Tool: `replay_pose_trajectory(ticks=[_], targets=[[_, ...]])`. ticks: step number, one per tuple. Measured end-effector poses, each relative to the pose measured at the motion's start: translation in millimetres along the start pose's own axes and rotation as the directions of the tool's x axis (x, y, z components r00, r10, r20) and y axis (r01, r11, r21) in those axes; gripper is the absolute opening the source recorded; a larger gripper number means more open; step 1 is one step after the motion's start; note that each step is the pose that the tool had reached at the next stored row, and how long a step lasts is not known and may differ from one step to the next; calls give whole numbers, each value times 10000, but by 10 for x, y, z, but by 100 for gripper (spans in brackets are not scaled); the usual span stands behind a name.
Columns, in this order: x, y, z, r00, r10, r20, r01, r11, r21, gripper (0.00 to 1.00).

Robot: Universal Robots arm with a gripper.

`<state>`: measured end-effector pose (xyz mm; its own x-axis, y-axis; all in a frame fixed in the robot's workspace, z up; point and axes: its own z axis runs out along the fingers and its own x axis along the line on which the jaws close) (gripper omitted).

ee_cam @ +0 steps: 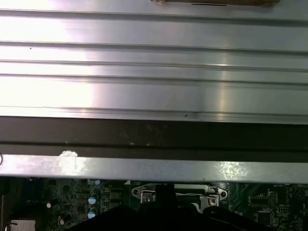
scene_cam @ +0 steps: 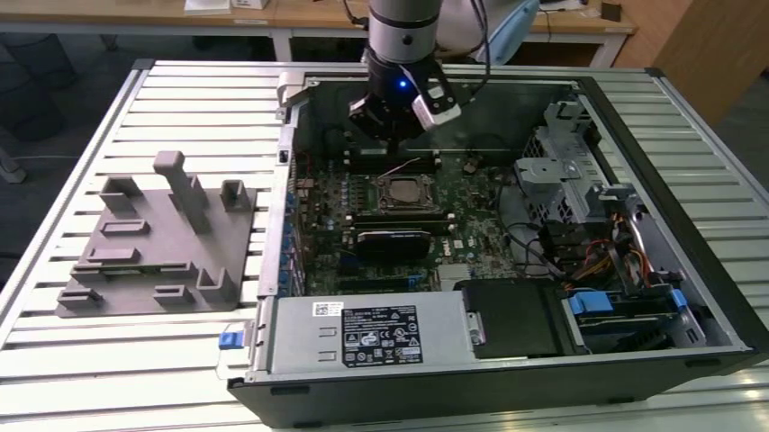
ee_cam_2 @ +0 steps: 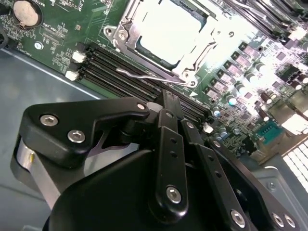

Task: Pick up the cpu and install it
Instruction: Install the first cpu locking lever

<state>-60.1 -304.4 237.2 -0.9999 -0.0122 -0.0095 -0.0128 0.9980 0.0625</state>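
On the exterior view's left, a grey fixture (scene_cam: 162, 238) sits on the slatted tabletop (scene_cam: 72, 360), with no chip seen on it. To its right stands the open computer case (scene_cam: 505, 378), holding the motherboard (scene_cam: 463, 202). The cpu (ee_cam_2: 168, 33) lies in the socket (scene_cam: 402, 191) near the board's middle: in the second wrist view its pale metal top shows inside the silver socket frame (ee_cam_2: 122, 29), with the thin retaining lever (ee_cam_2: 149, 76) running along the near edge of the frame. Whether the chip is fully seated or the frame latched cannot be told from these views. The tool (scene_cam: 393, 135) hangs over the board just beyond the socket, at the far side of the case, apart from the chip. In the second wrist view its fingers (ee_cam_2: 168, 113) lie pressed together, holding nothing visible. The first wrist view looks across the case wall (ee_cam: 154, 137) to the tabletop slats. Judged risks: if the chip sits skewed in the socket, any downward press would bend the contacts beneath. The tool stands close over the memory slots (ee_cam_2: 125, 70) and small capacitors (ee_cam_2: 231, 98), so a low sideways move could strike them. The free lever could also catch a finger and drag the frame.
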Motion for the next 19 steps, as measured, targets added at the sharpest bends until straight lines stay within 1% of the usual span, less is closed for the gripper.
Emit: replay_pose_trajectory(ticks=[4,19], targets=[[-23,-1,9,10000,0,0,0,10000,-1,11],[-24,-19,19,10000,1,1,-1,10000,-1,11]])
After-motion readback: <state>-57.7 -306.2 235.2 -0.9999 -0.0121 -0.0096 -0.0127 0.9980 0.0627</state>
